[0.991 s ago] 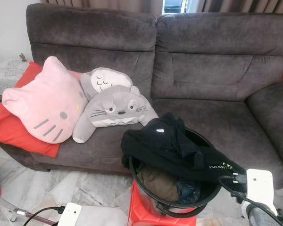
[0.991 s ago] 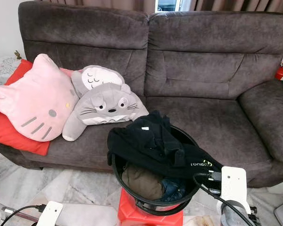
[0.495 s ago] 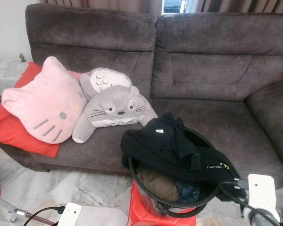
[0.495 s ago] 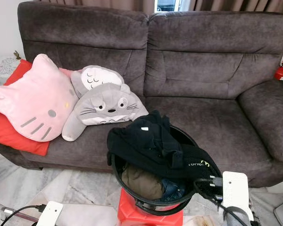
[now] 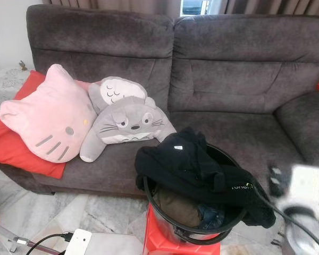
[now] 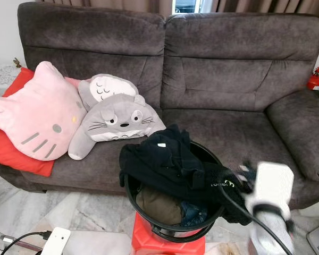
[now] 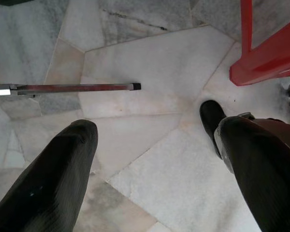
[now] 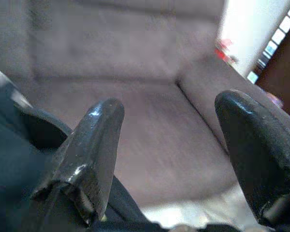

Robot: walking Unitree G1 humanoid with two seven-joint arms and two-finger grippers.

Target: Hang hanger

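Beside the black garment (image 5: 202, 170) in the bucket (image 5: 189, 229), right tool (image 8: 166, 159) spread wide, empty.

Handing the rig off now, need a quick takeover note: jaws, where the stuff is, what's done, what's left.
Right gripper: jaws open, empty, raised beside the black bucket, blurred in the head views, so moving.
Left gripper: jaws open, empty, pointing down at the marble floor.
Bucket sits on a red stool in front of the sofa. A black garment is draped over its rim, more clothes underneath.
I can't make out a hanger or a rail in any view.
Done: nothing gripped, nothing hung.
Left: find the hanger, grasp it, hang it.
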